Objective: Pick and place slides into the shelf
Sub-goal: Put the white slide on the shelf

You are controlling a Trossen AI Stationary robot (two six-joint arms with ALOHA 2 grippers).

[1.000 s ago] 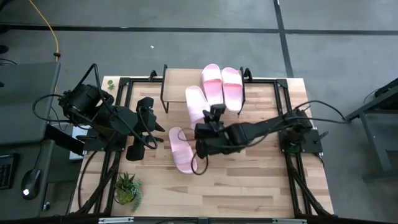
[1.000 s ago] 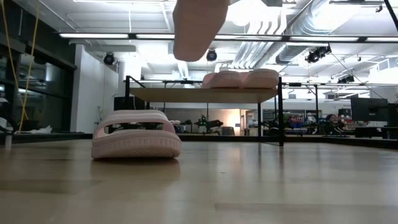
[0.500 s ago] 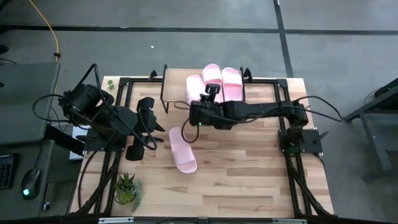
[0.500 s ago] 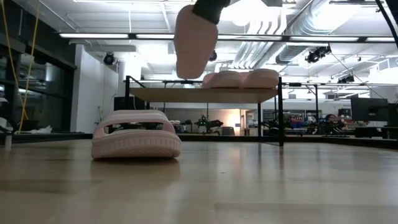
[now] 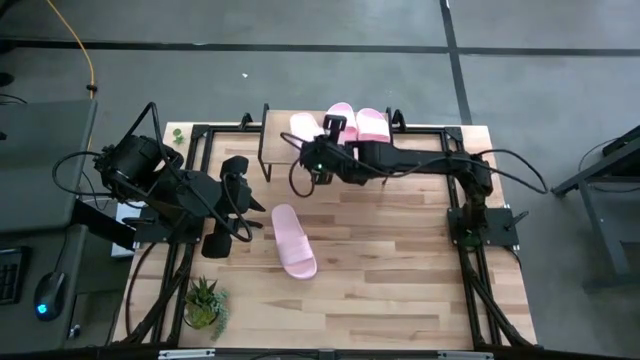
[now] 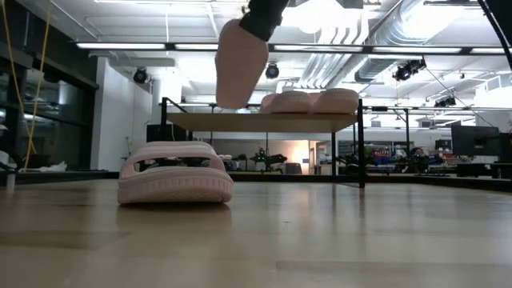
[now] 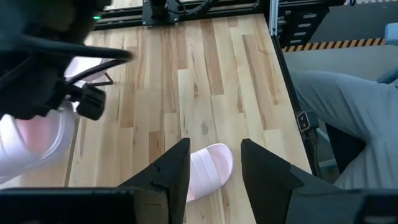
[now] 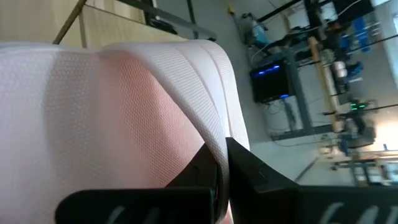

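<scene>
Two pale pink slides (image 5: 357, 124) lie side by side on the right part of the shelf (image 5: 279, 138). Another slide (image 5: 293, 240) rests sole-down on the table in the middle. My right gripper (image 5: 314, 146) is shut on one more slide (image 5: 303, 127), which it carries above the shelf's left half; in the low view this slide (image 6: 239, 62) hangs over the plank (image 6: 240, 122). My left gripper (image 5: 240, 200) waits open left of the middle slide (image 7: 209, 169). My right gripper (image 8: 222, 153) pinches the ribbed strap (image 8: 205, 127) of the slide at its edge between the two fingers. The slide is lifted clear and hangs tilted, one end (image 6: 228, 98) pointing down above the shelf's plank.
A small potted plant (image 5: 204, 300) stands near the table's near left corner. Black frame rails (image 5: 200, 140) run along the table's left and right sides. A person's grey-clad leg (image 7: 336, 106) shows beyond the table edge in the left wrist view.
My right gripper has carried its slide from above the table's middle toward the far edge and a little left, over the shelf's left part. The slide has stayed in the hold, lifted clear. The other slides and the left arm have kept still.
</scene>
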